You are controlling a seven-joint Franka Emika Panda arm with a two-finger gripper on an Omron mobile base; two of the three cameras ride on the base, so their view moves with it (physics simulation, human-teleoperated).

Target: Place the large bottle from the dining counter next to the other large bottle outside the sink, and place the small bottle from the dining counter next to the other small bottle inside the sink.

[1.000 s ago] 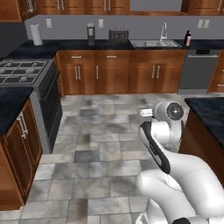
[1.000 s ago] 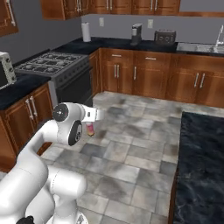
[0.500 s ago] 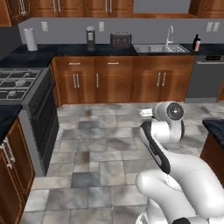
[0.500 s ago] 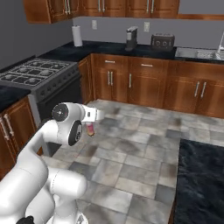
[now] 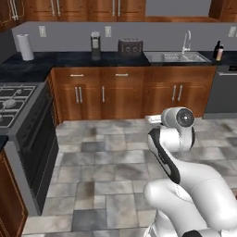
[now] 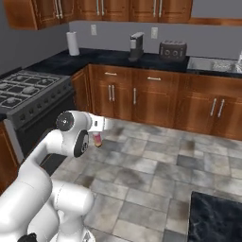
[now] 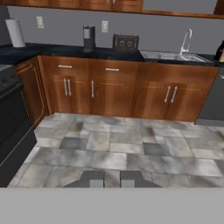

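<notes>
In the right base view my gripper (image 6: 98,134) hangs low in front of the arm's elbow, shut on a small pink-red bottle (image 6: 97,140) that shows under the hand. In the hand view the two fingertips (image 7: 92,179) stand close together above the tiled floor. The sink (image 5: 176,57) with its faucet (image 5: 186,40) lies in the far counter, also seen as the sink (image 7: 173,56) in the hand view. A dark large bottle (image 5: 217,49) stands on the counter just right of the sink. The inside of the sink is too far off to make out.
A stove (image 5: 11,99) stands at the left, with a paper towel roll (image 5: 25,46), a coffee machine (image 5: 95,45) and a toaster (image 5: 130,46) on the far counter. A corner of the dark dining counter (image 6: 215,222) is close at the right. Open tiled floor (image 7: 113,144) lies ahead.
The whole scene has shifted: the base has moved, bringing the far counter and sink closer, the stove further left. The arm keeps its pose, gripper still shut.
</notes>
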